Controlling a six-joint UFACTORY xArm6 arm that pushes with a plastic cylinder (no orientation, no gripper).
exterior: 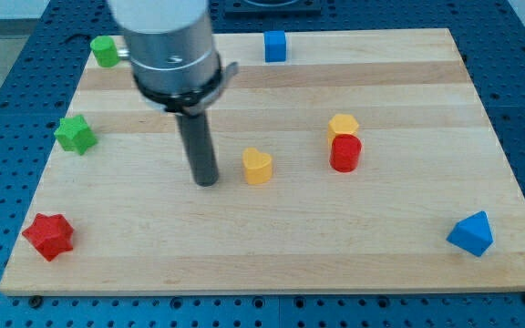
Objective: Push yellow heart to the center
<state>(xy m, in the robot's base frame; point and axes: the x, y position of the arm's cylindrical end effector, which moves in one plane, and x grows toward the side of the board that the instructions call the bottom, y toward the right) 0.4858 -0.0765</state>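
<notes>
Progress looks nearly complete: yellow heart (257,167) sits near the board's (408,255) center, bare tip (206,181) just left, gripping nothing.

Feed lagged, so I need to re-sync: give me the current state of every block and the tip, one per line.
my tip: on the board, just to the view's left of the yellow heart, a small gap between.
yellow heart: upright, near centre.
yellow hexagon block: touching the red cylinder below it.
red cylinder: upright.
red star: bottom-left corner.
green star: left edge.
green block: top-left corner.
blue cube: top edge.
blue triangular block: bottom right.
</notes>
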